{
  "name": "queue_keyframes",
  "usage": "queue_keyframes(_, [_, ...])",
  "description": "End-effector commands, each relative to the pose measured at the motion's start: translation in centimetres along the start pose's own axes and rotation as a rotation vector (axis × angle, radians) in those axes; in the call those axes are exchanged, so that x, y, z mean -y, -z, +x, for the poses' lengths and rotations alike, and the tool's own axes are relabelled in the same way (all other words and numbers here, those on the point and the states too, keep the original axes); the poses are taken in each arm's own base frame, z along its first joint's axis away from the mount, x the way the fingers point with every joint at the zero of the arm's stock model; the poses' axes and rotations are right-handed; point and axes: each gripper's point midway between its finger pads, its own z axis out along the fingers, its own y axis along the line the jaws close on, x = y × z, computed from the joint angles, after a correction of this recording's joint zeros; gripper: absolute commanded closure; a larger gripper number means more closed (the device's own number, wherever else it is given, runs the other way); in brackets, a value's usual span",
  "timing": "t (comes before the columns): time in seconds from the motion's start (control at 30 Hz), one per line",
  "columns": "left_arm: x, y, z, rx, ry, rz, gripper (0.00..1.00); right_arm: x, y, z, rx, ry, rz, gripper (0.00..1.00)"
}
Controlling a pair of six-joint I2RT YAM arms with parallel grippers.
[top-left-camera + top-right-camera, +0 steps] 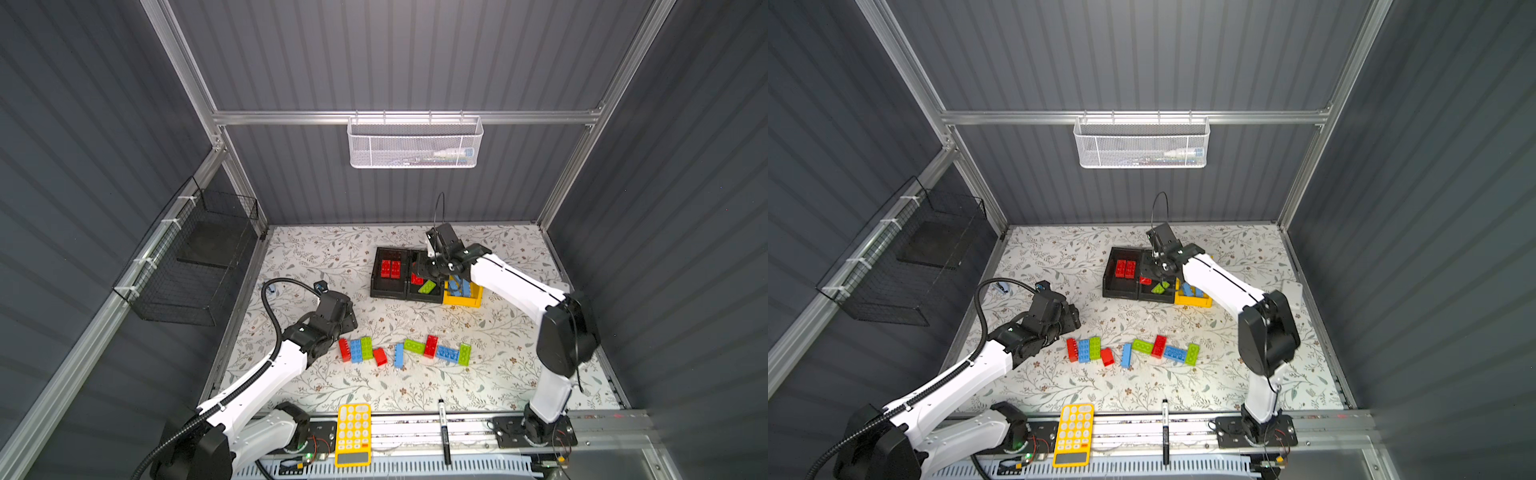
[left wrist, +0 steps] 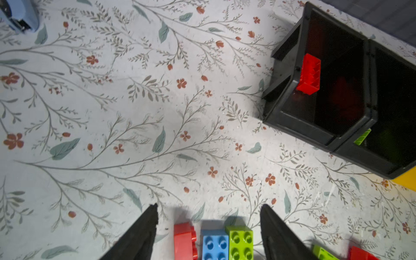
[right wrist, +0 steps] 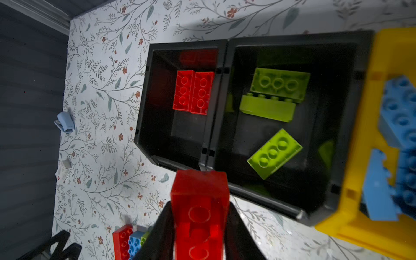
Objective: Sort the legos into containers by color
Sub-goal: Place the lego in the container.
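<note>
Two black fingers of the right gripper [image 3: 200, 225] are shut tight on a long translucent red plastic lego brick [image 3: 199, 193], pinching its narrow sides with one end jutting forward. From the right wrist view, that end hangs above the front rims just where the left-hand black plastic bin [image 3: 144, 101] meets the middle black plastic bin [image 3: 337, 112]. The first holds two red bricks [image 3: 193, 92]; the second holds three lime-green bricks [image 3: 274, 153]. Beside the middle bin stands the yellow plastic bin [image 3: 371, 112] with blue bricks [image 3: 400, 108].

The step in hand looks like the drop, and the seam is the hazard. Releasing here could land the brick on the shared wall or tip it in with the greens. Better to carry it toward the robot's left until the whole brick sits over the open floor of the red bin, lower it below the rim, then open — a low release stops it bouncing out.

Farther out, the left gripper [image 2: 209, 206] stands well open and holds nothing, poised above a red, blue and green trio [image 2: 215, 243]. That trio starts the row of loose bricks [image 1: 415, 347] on the floral table cover [image 1: 311, 257], so much sorting remains.
</note>
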Motion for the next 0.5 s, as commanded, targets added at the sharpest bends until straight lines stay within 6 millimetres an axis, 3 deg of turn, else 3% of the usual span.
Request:
queue_keyframes(0.0, [-1.7,-0.2,1.7,-0.035,0.053,-0.052,0.27,-3.0,-1.5,-0.8,-0.004,0.058,-0.072,0.70])
queue_keyframes(0.23, [-2.3,-1.2,4.0,-0.095,0.101,-0.052,0.27,-3.4,-6.1,-0.2,-0.085,0.075,-0.066,0.69])
queue_keyframes(0.47, [-2.9,-1.3,5.0,-0.124,0.115,-0.072,0.27,-3.3,-8.4,0.5,-0.126,0.081,-0.060,0.60])
